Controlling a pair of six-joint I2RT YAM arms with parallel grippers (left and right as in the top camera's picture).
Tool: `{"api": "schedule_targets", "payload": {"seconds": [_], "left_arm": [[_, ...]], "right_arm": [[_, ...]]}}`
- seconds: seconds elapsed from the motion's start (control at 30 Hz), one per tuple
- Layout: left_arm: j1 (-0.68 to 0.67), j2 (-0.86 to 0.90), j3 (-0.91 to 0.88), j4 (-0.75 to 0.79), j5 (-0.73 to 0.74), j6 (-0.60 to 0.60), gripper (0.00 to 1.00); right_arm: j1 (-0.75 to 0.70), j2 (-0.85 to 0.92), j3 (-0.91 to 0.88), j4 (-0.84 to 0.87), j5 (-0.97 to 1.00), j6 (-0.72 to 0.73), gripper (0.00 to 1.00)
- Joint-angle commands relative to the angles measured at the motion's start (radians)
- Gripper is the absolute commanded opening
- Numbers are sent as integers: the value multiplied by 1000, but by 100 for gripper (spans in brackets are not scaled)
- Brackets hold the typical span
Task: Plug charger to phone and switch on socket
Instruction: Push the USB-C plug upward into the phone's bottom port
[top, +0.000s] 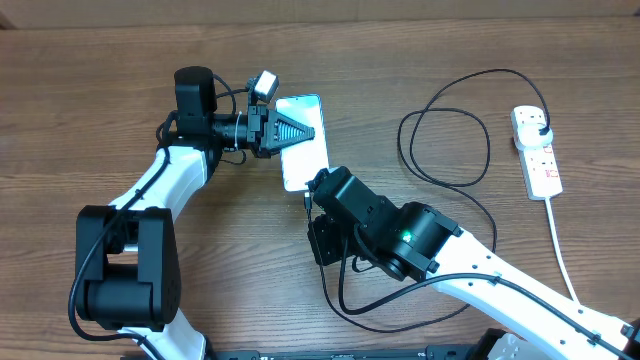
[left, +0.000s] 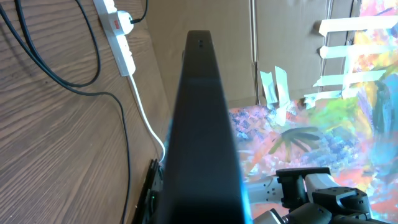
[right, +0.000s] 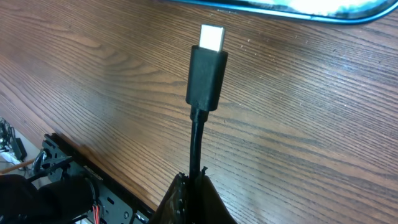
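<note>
Quick rundown. The phone (top: 305, 165) is near the middle of the table (top: 100, 80), screen lit up bright. The left gripper (top: 308, 132) comes in from the left and is clamped shut on the phone's upper part, with one dark finger lying across the screen. In the left wrist view the phone is just a thin dark edge running up the middle of the shot, so it's pinched face and back.

The right gripper (top: 308, 198) sits right below the phone's bottom end. It's closed on the charger (right: 207, 74), pinching the cable just behind the connector, which sticks straight out from the fingers. The metal tip points at the phone's edge at the top of the right wrist view. It's really close but there's a sliver of table between them, so it isn't in. I can't make out the port itself.

The rest of the cable runs off to the right in a couple of big loops and ends at a white plug (top: 541, 127) seated in the top outlet of the socket (top: 540, 165). That sits well off to the right, its white cord (top: 560, 240) trailing toward the bottom edge. The switches are too small to say whether they're on or off.
</note>
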Motion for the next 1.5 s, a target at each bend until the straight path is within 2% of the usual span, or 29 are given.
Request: {"api": "schedule_targets", "payload": {"seconds": [0.0, 1.47], "left_arm": [[-6, 2, 18, 2, 40, -6, 4], [-6, 2, 18, 2, 40, 31, 4]], "right_arm": [[-9, 4, 8, 5, 21, 24, 4], [-13, 4, 8, 10, 31, 29, 4]]}}
